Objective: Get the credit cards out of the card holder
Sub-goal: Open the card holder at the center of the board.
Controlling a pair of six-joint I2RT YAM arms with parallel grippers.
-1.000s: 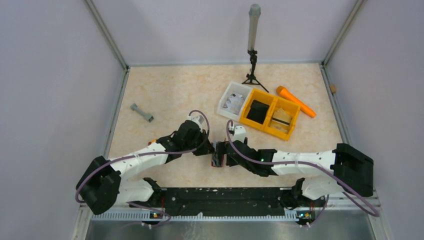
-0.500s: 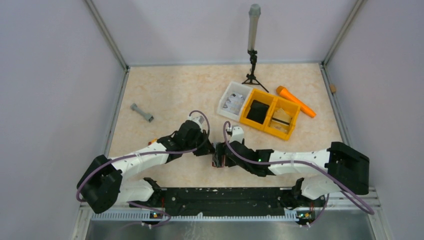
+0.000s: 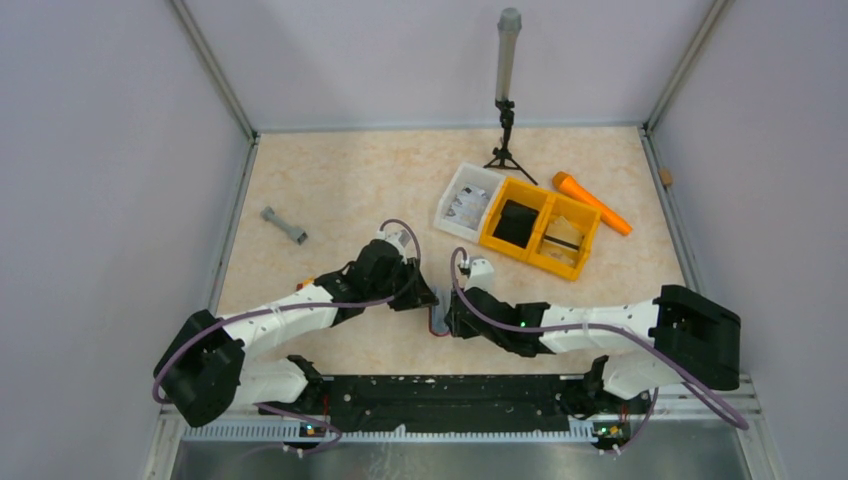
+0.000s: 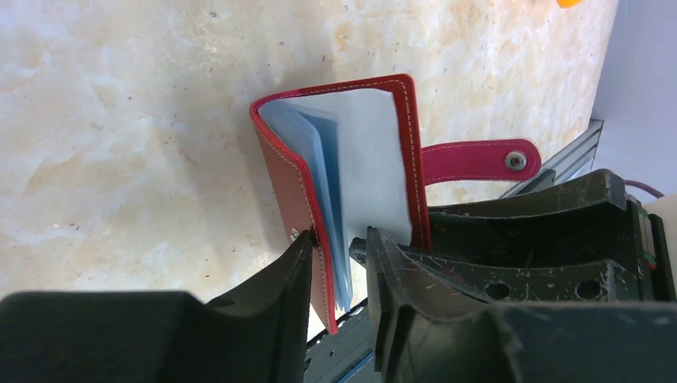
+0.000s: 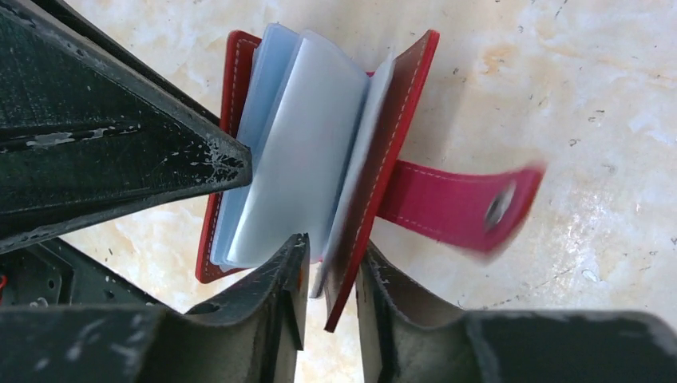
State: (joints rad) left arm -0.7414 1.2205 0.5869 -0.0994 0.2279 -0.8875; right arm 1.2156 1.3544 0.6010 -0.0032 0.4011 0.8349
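The dark red card holder (image 3: 440, 318) hangs open between my two grippers, just above the table near its front middle. Pale bluish-white credit cards (image 4: 367, 152) fan out between its covers (image 5: 295, 152); I cannot tell card from sleeve. My left gripper (image 4: 339, 239) straddles one cover and a few leaves, with a small gap at its right finger. My right gripper (image 5: 329, 251) is closed on the other cover, the one with the snap tab (image 5: 463, 203). Seen from above, the left gripper (image 3: 428, 298) and right gripper (image 3: 452, 318) almost touch.
A yellow-orange divided bin (image 3: 540, 228) and a white tray (image 3: 465, 205) sit at the back right, with an orange tool (image 3: 592, 203) beside them. A grey dumbbell-shaped piece (image 3: 284, 226) lies at the left. A small tripod (image 3: 507, 145) stands at the back wall.
My right gripper has closed from wide open onto the tab-side cover. My left gripper has loosened its hold on the other cover. The holder now hangs more open.
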